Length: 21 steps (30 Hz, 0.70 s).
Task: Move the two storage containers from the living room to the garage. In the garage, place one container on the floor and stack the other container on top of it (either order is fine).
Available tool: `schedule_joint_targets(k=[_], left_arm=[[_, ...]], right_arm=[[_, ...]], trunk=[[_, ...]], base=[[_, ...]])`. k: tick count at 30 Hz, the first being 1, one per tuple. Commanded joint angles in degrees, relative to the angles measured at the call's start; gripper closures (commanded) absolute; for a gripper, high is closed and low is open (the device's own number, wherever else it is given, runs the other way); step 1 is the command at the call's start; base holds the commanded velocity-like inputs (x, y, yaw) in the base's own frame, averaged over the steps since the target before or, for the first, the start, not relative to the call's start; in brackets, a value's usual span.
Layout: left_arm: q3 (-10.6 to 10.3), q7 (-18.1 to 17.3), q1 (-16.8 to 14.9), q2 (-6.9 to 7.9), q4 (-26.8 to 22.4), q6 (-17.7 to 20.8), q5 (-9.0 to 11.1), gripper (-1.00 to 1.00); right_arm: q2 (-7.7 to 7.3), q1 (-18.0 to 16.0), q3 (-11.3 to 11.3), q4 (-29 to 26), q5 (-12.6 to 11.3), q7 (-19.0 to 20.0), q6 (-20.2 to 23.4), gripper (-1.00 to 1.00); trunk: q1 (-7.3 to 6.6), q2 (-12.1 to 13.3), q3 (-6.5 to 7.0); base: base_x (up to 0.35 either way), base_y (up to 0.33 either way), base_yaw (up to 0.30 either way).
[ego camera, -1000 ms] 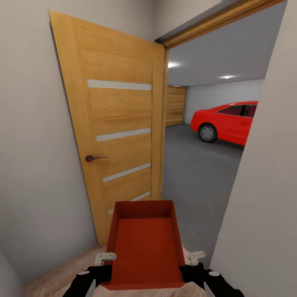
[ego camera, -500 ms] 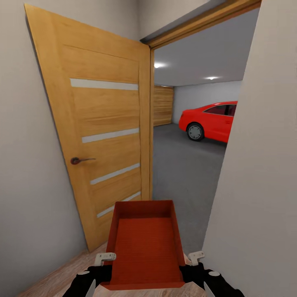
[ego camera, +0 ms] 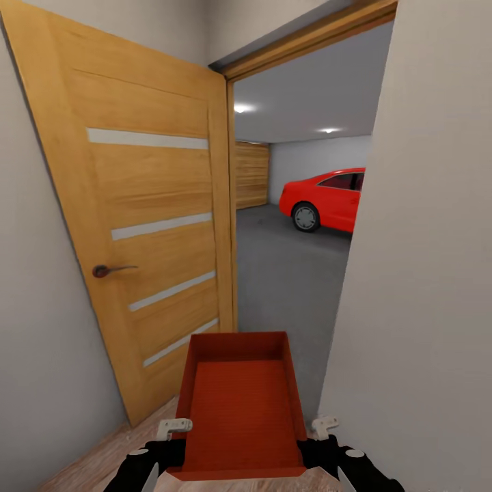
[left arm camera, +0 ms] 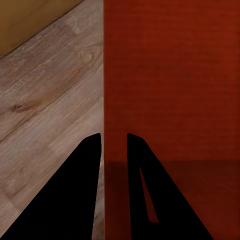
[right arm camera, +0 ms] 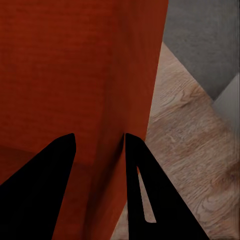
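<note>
While held out ahead of the trunk at the doorway, storage container [ego camera: 239,410] gripped on both long sides: left gripper [left arm camera: 114,137] clamped over the left wall, one finger outside above the wood plank floor [left arm camera: 45,110], the other inside the bin; right gripper [right arm camera: 99,137] clamped likewise over the right wall, one finger inside, one outside. Fingers [left arm camera: 142,170] of each pair close together with only the thin wall between them. Container upright, open top facing up, ribbed bottom bare, short far wall pointing towards the opening.

Wooden door [ego camera: 137,219] swung open at left, dark lever handle [ego camera: 109,270] on its face, four pale strips across the panels. Beige wall [ego camera: 424,273] close at right, forming the other side of the opening. Beyond the threshold, dark grey concrete floor [ego camera: 287,273] of the garage, red car [ego camera: 324,198] parked well off at the far right, wooden panelled surface [ego camera: 251,174] on the far left wall, two ceiling lights lit. In the right wrist view, boundary between plank floor and grey concrete [right arm camera: 205,35] just beside the container's outer wall.
</note>
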Motion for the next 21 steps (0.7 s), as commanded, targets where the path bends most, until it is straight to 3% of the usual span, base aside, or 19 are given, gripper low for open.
schedule_joint_targets(k=[1,9,21], left_arm=[[0.53,1.12,-0.02,1.44,-0.05,0.34,-1.52,1.00],[0.54,1.12,-0.02,1.44,-0.05,0.34,-1.52,1.00],[0.55,1.12,-0.02,1.44,-0.05,0.34,-1.52,1.00]], right_arm=[[-0.04,-0.02,1.13,-0.23,-0.57,4.82,-2.02,1.00],[-0.04,-0.02,1.13,-0.23,-0.57,4.86,-2.02,1.00],[-0.04,-0.01,1.13,-0.23,-0.57,4.86,-2.02,1.00]], trunk=[[0.02,-0.09,-0.11],[0.02,-0.09,-0.11],[0.02,-0.09,-0.11]], base=[[0.000,0.000,-0.279],[0.000,0.000,-0.241],[0.000,0.000,-0.019]])
